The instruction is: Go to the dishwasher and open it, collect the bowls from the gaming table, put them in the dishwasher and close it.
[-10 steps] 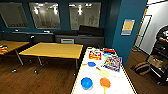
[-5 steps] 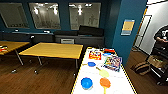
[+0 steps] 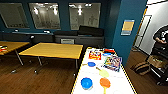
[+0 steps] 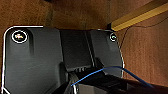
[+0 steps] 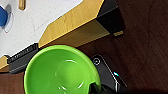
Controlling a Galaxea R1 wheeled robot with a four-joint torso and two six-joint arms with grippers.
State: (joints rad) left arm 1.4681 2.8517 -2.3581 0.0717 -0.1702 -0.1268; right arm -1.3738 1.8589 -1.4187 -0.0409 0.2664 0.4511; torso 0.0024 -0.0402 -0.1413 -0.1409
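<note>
From the head view I see the gaming table (image 3: 117, 80) at the lower right of the frame, its white top running away from me. On its near end sit a blue bowl (image 3: 86, 82) and an orange paddle-like piece (image 3: 105, 82), side by side but apart. Further up the top lie a pale green paddle-like piece (image 3: 103, 73), a small blue one (image 3: 91, 64), and two printed boxes (image 3: 113, 63) near the far end. A yellow-wood table (image 3: 53, 50) stands at centre left, on a dark wood floor (image 3: 37, 80). Behind it a dark counter (image 3: 80, 40) runs under windows in a blue wall. A person (image 3: 161, 37) stands at the right edge.

In the left wrist view I see the robot's own dark plate over the wood floor, a blue cable (image 4: 110, 70) crossing it, and a yellow edge (image 4: 137, 16) at the upper right. I cannot tell whether the left gripper is open or closed.

In the right wrist view a green bowl (image 5: 60, 72) takes up the lower centre, close to the camera, with a dark part of the gripper at its lower right rim. The right gripper appears to be gripping it, though I can't make out the fingers. The gaming table's corner, white top and yellow side, sits at the upper left, with a bit of the blue bowl at the left edge
</note>
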